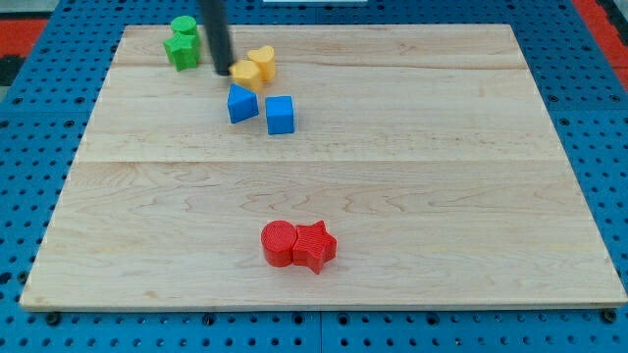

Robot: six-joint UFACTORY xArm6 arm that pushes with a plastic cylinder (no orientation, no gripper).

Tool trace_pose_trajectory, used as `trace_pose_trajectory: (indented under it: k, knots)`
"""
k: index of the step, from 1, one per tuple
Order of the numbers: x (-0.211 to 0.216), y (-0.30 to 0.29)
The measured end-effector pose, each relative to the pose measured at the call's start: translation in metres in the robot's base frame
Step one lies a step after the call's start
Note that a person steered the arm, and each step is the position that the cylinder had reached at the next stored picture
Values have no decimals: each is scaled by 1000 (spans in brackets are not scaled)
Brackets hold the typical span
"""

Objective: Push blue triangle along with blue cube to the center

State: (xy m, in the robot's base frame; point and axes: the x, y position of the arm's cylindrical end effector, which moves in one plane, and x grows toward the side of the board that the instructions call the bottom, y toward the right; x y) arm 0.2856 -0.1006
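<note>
The blue triangle (241,103) and the blue cube (280,115) sit side by side, close together, in the upper left part of the wooden board (442,176). My tip (224,71) comes down from the view's top and rests just above and left of the blue triangle, touching the left side of the yellow blocks (253,67).
Two yellow blocks lie just above the blue ones. Two green blocks (182,42) sit near the board's top left corner. A red cylinder (279,243) and a red star (315,246) touch each other near the bottom middle. A blue pegboard (608,118) surrounds the board.
</note>
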Motion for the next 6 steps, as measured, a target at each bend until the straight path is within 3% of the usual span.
trace_pose_trajectory:
  k: [1, 2, 3, 5, 6]
  knots:
    - [52, -31]
    - [61, 12]
    - [44, 34]
    - [39, -1]
    - [56, 24]
